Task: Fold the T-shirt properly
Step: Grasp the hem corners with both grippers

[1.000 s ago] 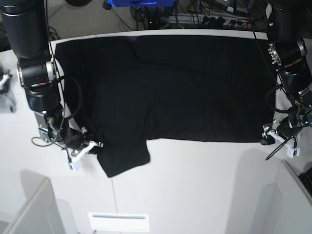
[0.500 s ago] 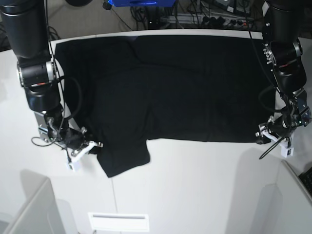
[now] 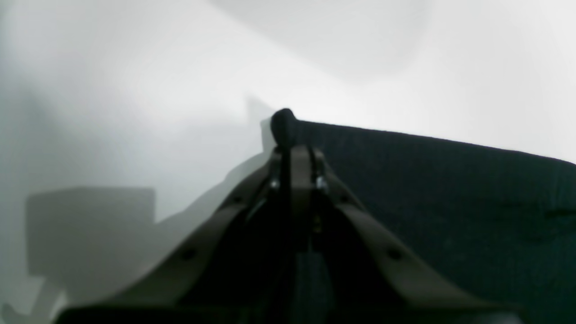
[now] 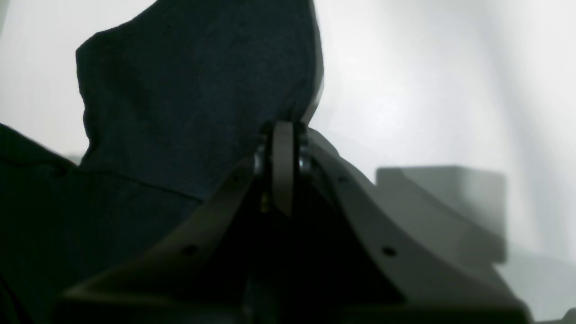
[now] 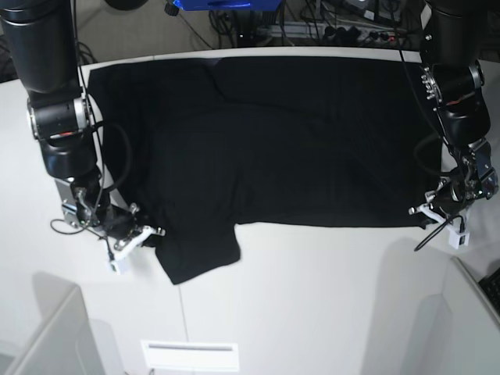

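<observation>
The T-shirt (image 5: 273, 148) lies spread flat, plain black side up, over most of the white table (image 5: 312, 297), one sleeve hanging toward the table's near edge. No fold is made yet, so nearly all the task remains. At the shirt's near corners both arms look ready to lift: the left gripper (image 3: 288, 135) has its jaws together, pinching the hem corner, and the right gripper (image 4: 283, 130) is clamped on cloth beside the sleeve. Behind the shirt's far edge, cables clutter the room.
</observation>
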Robot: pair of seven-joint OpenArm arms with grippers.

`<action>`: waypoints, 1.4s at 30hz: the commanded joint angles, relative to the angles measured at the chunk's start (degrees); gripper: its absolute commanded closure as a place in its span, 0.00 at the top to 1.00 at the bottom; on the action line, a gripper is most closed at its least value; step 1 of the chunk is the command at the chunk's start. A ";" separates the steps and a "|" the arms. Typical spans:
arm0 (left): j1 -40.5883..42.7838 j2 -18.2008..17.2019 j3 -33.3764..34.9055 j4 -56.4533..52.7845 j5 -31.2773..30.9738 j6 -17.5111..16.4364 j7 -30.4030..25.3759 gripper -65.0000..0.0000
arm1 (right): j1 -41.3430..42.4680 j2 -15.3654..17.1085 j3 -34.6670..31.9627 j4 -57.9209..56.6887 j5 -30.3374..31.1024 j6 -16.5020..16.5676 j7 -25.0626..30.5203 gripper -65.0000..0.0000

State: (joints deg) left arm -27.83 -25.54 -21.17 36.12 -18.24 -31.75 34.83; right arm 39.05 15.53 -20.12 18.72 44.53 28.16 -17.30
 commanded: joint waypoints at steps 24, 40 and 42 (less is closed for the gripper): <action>8.54 -1.14 -0.94 19.31 -3.43 -0.30 -0.24 0.00 | -4.19 4.73 1.44 13.50 -0.89 -0.34 -1.29 0.00; 17.15 -0.97 -10.61 33.90 -11.52 -0.12 6.62 0.00 | -15.27 6.14 16.21 31.79 -1.32 -0.34 -7.01 0.00; 18.30 -0.97 -11.67 36.01 -11.52 -0.21 7.50 0.00 | -16.41 6.14 17.53 33.98 -1.32 -0.34 -8.41 0.00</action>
State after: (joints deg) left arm -8.25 -25.47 -32.73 70.96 -28.99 -31.75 43.57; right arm 20.62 20.97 -3.01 51.46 42.26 27.49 -27.18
